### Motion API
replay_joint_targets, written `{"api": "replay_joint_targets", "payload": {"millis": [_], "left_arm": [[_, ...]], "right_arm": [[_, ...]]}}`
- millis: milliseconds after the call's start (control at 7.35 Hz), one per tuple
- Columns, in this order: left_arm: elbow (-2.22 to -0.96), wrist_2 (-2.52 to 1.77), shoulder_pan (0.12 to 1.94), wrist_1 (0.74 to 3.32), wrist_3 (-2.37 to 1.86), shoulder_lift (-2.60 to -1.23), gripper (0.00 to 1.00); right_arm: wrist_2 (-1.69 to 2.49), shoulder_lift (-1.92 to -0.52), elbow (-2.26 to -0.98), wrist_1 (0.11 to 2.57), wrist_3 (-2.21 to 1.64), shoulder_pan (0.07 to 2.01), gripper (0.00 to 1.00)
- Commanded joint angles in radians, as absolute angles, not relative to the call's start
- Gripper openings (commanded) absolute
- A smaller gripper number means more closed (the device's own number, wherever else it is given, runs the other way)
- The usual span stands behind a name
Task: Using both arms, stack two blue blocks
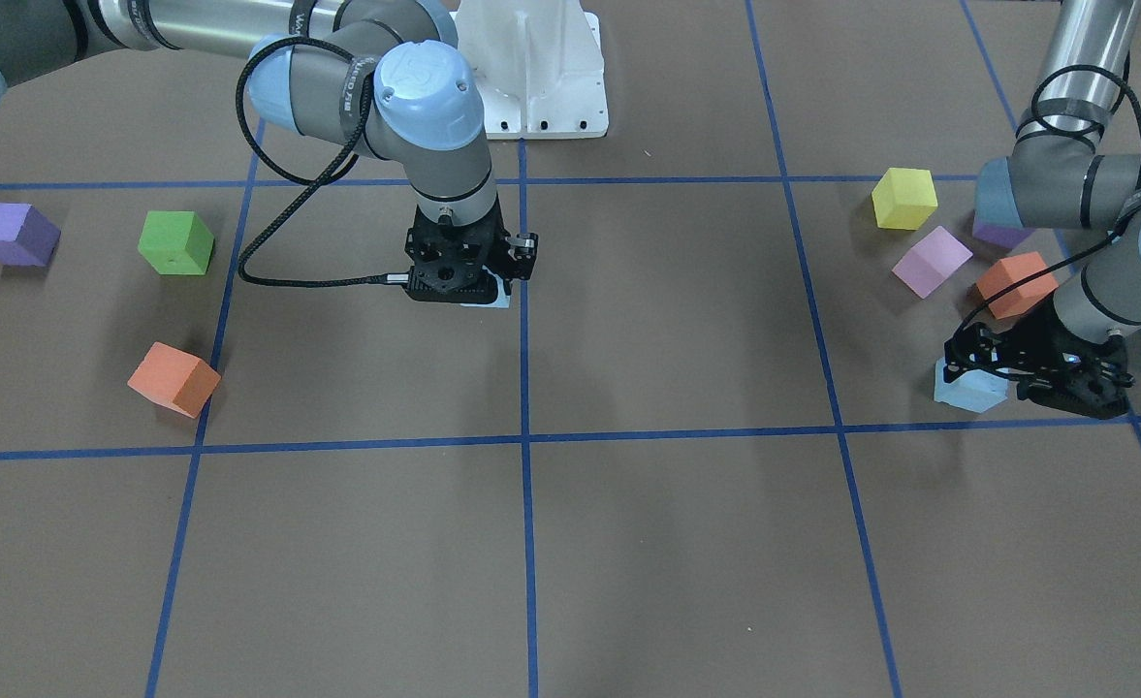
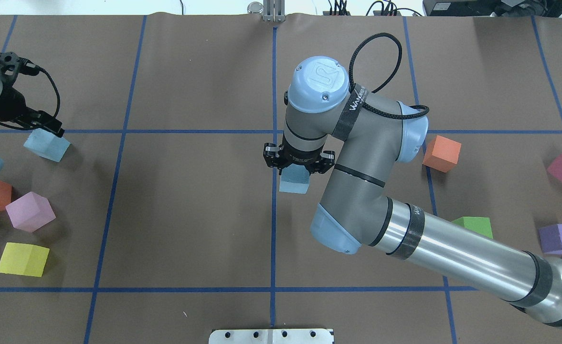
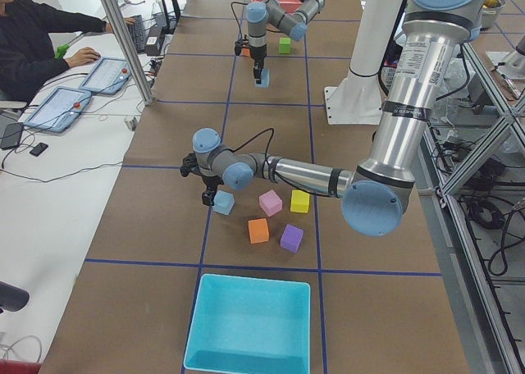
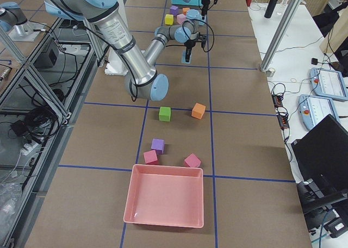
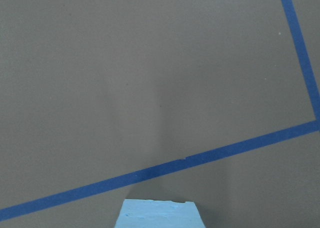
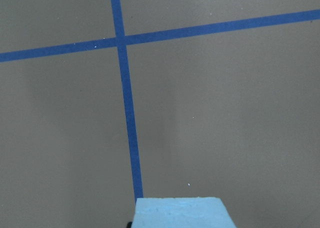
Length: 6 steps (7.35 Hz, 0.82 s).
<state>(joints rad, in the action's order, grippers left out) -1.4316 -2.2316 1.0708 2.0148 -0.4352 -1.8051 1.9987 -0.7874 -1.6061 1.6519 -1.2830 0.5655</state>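
The right arm's jaws [image 2: 299,165] sit around one blue block [image 2: 294,181] at the middle of the table [image 2: 190,215], up in the air; they seem closed on it. The left arm's jaws [image 2: 47,125] are at the other blue block [image 2: 47,145], far away at 9 o'clock; I cannot tell if they grip.

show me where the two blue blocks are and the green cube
blue block by the left gripper [image 2: 46,145], overhead view, on its top face
blue block under the right gripper [image 2: 294,183], overhead view, on its visible face
green cube [image 1: 175,242], front-facing view, on its near face
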Motion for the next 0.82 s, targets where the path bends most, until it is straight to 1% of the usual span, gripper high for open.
{"api": "replay_joint_targets", "payload": {"millis": [0,408,545,681], "left_arm": [[-1.422,-2.214,1.06,2.017,-0.433,-1.799,0.98],[-1.411,-2.2,1.037,2.02,-0.434,-1.799,0.98],[-1.413,-2.2,1.037,2.02,-0.434,-1.799,0.98],[-1.411,-2.2,1.037,2.02,-0.433,-1.799,0.98]], "right_arm": [[1.985,-0.787,-1.591,1.651,-1.285,0.552,0.62],[1.941,-0.779,-1.556,1.646,-1.284,0.532,0.62],[1.931,-0.779,-1.536,1.6,-1.305,0.523,0.62],[1.927,-0.741,-1.46,1.518,-1.357,0.517,0.62]]}}
